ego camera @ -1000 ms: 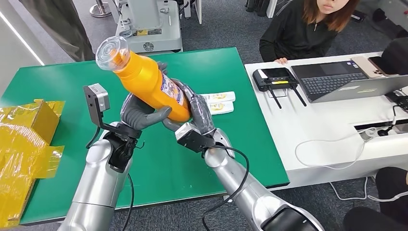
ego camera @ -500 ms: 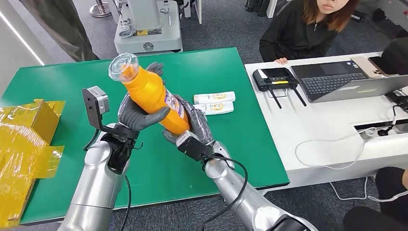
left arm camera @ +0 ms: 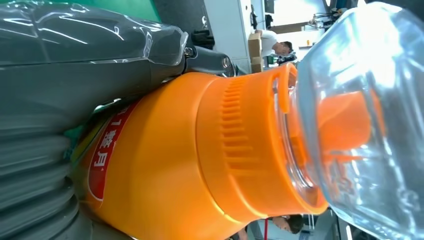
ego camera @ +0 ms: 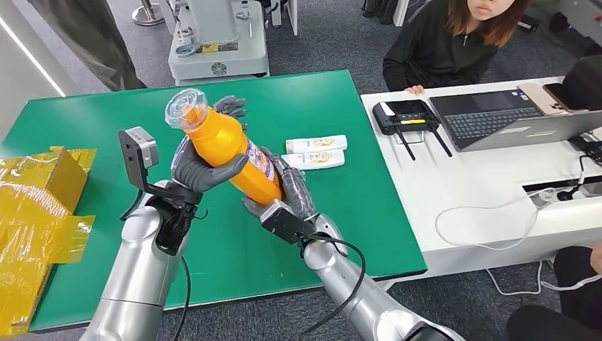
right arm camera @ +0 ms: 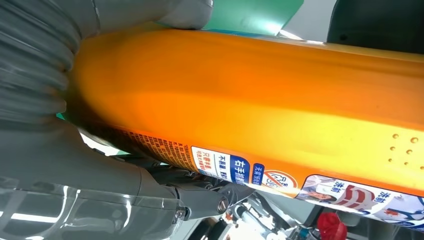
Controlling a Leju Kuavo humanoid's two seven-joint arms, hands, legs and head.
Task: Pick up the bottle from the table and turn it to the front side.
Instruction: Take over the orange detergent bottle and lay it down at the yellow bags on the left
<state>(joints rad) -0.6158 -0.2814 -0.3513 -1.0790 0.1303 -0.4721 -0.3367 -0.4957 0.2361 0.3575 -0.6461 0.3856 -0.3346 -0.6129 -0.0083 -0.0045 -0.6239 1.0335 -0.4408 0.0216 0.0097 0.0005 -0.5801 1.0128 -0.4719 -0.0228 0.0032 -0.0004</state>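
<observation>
1. I see the bottle more upright than a second ago, its clear cap nearer centre frame.
2. One bottle: my left hand grips its middle, my right hand holds its base, above the green tabletop.
3. Two small tubes lie right of it.

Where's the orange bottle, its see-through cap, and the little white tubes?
orange bottle (ego camera: 226, 147), head view, on its orange body.
see-through cap (ego camera: 186, 108), head view, on the clear top.
white tubes (ego camera: 316, 144), head view, on the upper tube's middle.

orange bottle, green table
</observation>
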